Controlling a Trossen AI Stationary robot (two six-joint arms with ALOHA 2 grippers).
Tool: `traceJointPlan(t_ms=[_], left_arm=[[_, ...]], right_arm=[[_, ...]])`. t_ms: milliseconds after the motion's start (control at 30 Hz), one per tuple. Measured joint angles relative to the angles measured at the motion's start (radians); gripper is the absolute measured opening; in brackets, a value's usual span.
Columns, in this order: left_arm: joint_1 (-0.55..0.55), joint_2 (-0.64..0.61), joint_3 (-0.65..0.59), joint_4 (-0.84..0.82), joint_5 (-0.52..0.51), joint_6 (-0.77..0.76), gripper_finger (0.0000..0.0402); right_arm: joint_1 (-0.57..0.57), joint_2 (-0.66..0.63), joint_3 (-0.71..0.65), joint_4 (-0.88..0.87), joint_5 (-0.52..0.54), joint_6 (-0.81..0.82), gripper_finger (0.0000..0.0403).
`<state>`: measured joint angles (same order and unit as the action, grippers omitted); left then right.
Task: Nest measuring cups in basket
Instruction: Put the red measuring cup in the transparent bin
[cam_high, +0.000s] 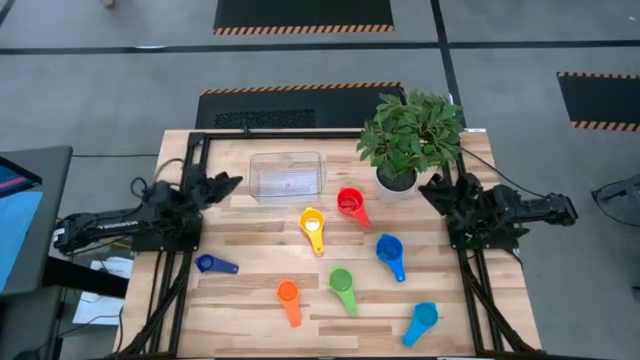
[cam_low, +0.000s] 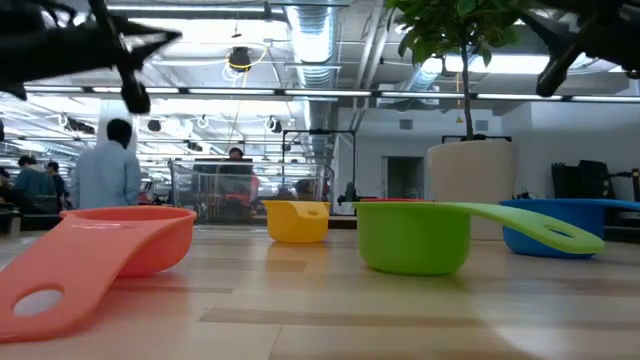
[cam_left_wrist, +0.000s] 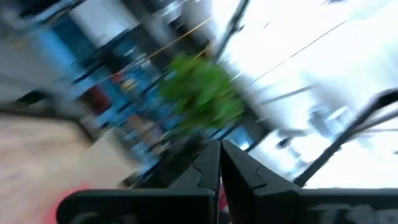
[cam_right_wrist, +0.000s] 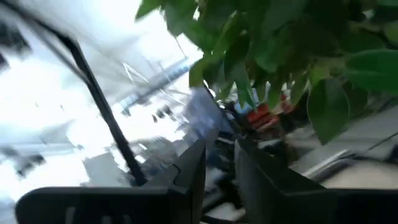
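Basket (cam_high: 287, 173) sits empty near the bench's far edge; left gripper (cam_high: 228, 183) is clenched, right gripper (cam_high: 432, 186) parted, holding nothing.

you get even, bright overhead light in the high view; the table (cam_high: 250, 300) shows soft, short shadows and no strong glare. in the low view the ceiling strip lights (cam_low: 330, 90) blow out white, and the near orange cup (cam_low: 100, 250) is soft, out of focus. both wrist views are heavily motion-blurred: the plant (cam_left_wrist: 202, 93) smears to a green patch in the left one, and bright windows wash out to white behind the leaves (cam_right_wrist: 298, 56) in the right one.
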<state>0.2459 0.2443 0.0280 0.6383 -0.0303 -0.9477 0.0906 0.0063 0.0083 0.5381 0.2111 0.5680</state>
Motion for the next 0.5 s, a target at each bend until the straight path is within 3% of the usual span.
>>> traceJointPlan(t_ms=[133,233,367,500], left_arm=[[-0.012,0.0,0.019,0.237,0.003,-0.035,0.0],[-0.025,0.0,0.089,0.321,0.023,0.097,0.0],[-0.053,0.025,0.226,0.259,0.051,0.346,0.0],[-0.09,0.115,0.384,0.06,0.053,0.433,0.0]], right_arm=[[0.016,0.002,0.033,0.103,-0.044,0.031,0.0111],[0.04,0.0,0.096,0.215,-0.173,-0.03,0.0111],[0.076,0.001,0.222,0.27,-0.391,-0.134,0.0111],[0.102,0.045,0.366,0.098,-0.445,-0.198,0.0111]])
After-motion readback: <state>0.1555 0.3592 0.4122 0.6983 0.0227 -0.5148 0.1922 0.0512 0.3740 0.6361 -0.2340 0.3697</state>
